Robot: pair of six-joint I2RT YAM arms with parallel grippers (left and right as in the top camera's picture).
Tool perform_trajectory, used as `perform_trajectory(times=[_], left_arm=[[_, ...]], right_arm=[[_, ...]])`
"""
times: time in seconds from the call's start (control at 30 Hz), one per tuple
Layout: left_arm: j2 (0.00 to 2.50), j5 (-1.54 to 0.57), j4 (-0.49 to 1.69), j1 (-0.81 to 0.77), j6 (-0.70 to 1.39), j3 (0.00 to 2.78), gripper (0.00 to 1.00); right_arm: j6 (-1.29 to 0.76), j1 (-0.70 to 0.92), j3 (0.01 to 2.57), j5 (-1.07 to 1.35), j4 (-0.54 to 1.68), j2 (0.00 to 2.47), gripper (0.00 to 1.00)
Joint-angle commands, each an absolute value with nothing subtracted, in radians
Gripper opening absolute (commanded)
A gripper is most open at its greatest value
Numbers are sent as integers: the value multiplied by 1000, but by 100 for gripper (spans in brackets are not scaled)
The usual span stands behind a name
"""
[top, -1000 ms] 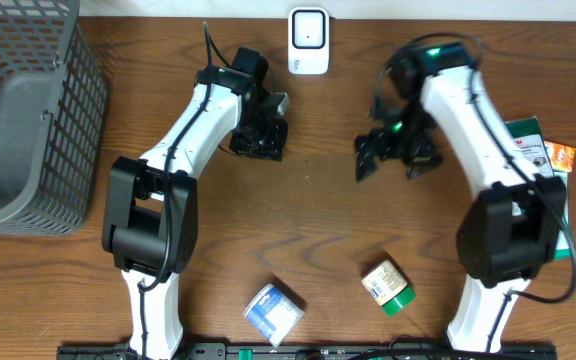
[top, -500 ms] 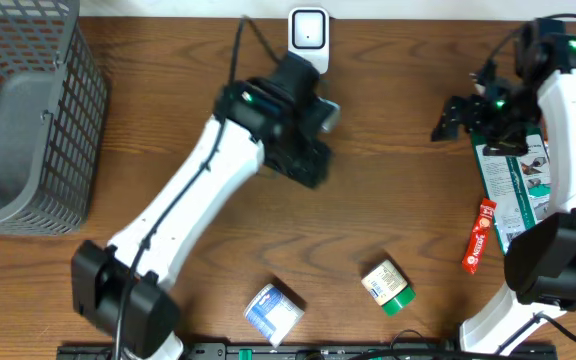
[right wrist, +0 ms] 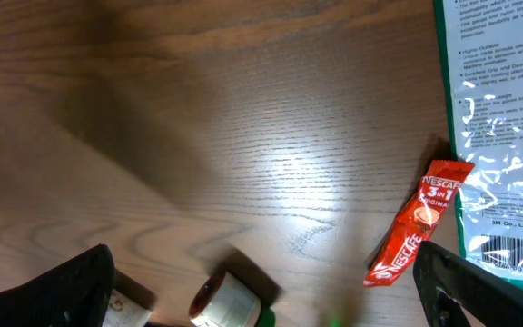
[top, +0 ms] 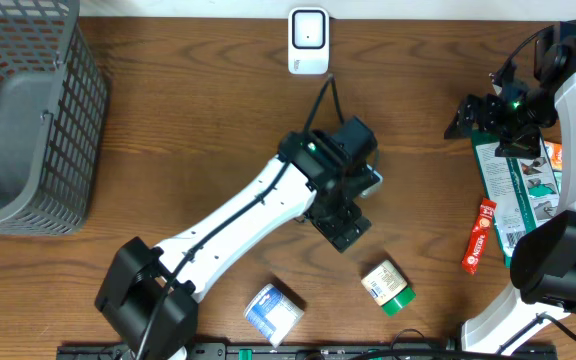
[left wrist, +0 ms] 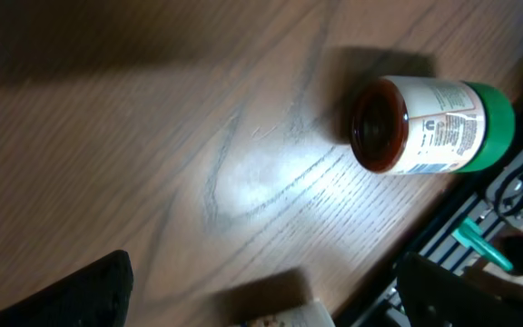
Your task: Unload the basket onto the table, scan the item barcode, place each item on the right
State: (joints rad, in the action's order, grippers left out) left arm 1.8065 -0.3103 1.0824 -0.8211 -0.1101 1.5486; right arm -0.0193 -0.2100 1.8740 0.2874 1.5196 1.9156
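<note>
A white scanner [top: 308, 40] stands at the back edge of the table. A white-labelled bottle with a green cap [top: 388, 287] lies on its side near the front; its dark base faces the left wrist camera [left wrist: 429, 125]. A blue-and-white can [top: 273, 310] lies to its left. My left gripper [top: 341, 226] hangs over the table's middle, just above and left of the bottle, open and empty [left wrist: 266, 304]. My right gripper [top: 474, 112] is at the far right, open and empty [right wrist: 271, 291], above a green packet [top: 523, 195].
A grey wire basket [top: 23, 110] fills the back left corner. A red Nescafe sachet [top: 480, 235] lies beside the green packet [right wrist: 498, 136] at the right; the sachet [right wrist: 416, 222] shows in the right wrist view too. The table's front edge runs just below the bottle and can.
My left arm has swung from beside the scanner down to the table's middle and its jaws have opened. My right arm has moved from the centre to the far right.
</note>
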Motion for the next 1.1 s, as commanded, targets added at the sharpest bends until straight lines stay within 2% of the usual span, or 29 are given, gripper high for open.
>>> perform_trajectory(times=[0.0, 0.17, 0.27, 0.73, 1.07], left_arm=[[1811, -302, 1020, -856, -138, 1488, 94], [1811, -287, 867, -914, -105, 1443, 94], [1812, -199, 813, -951, -32, 1432, 94], [1881, -68, 776, -1113, 32, 1430, 94], [1904, -62, 761, -1200, 31, 1430, 94]], right_arm=[[-29, -212, 1869, 281, 1514, 1909, 99], [-29, -208, 1869, 281, 1509, 1909, 99], [-29, -208, 1869, 281, 1509, 1909, 99], [-28, -208, 1869, 278, 1507, 1909, 99], [-29, -208, 1869, 278, 1507, 1909, 99]])
